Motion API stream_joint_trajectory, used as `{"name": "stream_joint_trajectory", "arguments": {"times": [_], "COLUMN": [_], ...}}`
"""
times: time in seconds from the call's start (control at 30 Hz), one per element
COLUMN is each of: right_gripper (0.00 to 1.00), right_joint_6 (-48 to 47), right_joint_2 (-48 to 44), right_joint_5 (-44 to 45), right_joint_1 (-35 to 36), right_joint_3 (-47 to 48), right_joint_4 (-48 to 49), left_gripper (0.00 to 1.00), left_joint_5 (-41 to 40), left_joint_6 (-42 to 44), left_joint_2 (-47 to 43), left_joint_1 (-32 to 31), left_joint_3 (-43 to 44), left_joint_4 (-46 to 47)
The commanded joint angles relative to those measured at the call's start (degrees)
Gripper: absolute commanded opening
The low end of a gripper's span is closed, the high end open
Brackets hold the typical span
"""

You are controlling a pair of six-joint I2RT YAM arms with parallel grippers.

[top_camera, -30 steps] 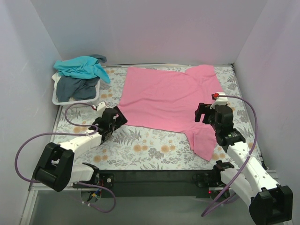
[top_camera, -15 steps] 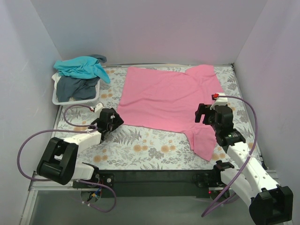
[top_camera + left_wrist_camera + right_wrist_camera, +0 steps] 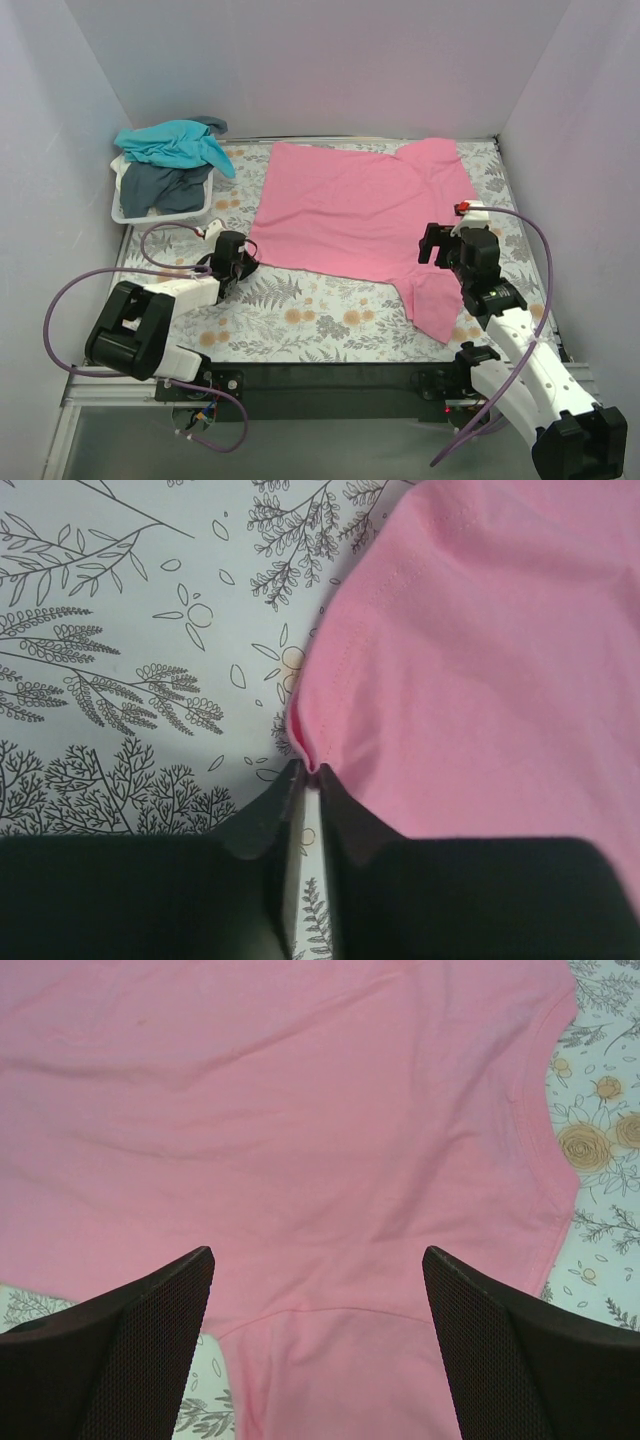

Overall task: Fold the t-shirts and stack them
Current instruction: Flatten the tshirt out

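Your pink t-shirt (image 3: 350, 205) lies spread flat across the middle of the flower-printed surface (image 3: 300, 315), hem side to the left and neck side to the right. One sleeve (image 3: 432, 300) trails down toward the near edge.

At the shirt's near left corner your left claw (image 3: 308, 770) sits low on the surface. Its fingers are drawn together, and the very corner of the pink cloth is puckered and pinched between the tips. The rest of that edge lies smooth on the print.

Your right claw (image 3: 317, 1257) hangs over the right part of the same shirt with its fingers wide apart. The sleeve seam is beneath them and the neckline (image 3: 545, 1140) is off to the right. Its tips do not touch the cloth.

Well apart, in the far left corner, stands the white basket (image 3: 130, 212). The teal t-shirt (image 3: 175, 142) is heaped on top, spilling over its rim, and the slate grey-blue t-shirt (image 3: 160, 188) is crumpled inside under it
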Motion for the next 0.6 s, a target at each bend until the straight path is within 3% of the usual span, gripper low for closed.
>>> {"name": "stream_joint_trajectory", "arguments": {"times": [0.0,0.07,0.37,0.57], "right_gripper": [0.78,0.78,0.77,0.76], "right_joint_6": [0.0,-0.3,1.1,1.8], "right_joint_2": [-1.5,-1.7,0.2,2.4], "right_joint_5": [1.8,2.1,-2.2,1.9], "right_joint_1": [0.3,0.3,0.6,1.3], "right_joint_3": [-1.0,-1.1,-2.8,-3.3], "right_joint_4": [-1.3,-2.7,-3.8,-4.7], "left_gripper": [0.08,0.0,0.0,0.0], "left_joint_5": [0.0,0.3,2.3,4.0], "left_joint_6": [0.5,0.6,2.0,3.0], "left_joint_2": [0.0,0.3,0.3,1.0], "left_joint_1": [0.3,0.5,5.0,9.0], "left_joint_3": [-0.5,-0.3,4.0,5.5], "left_joint_4": [1.1,1.4,3.2,4.7]}}
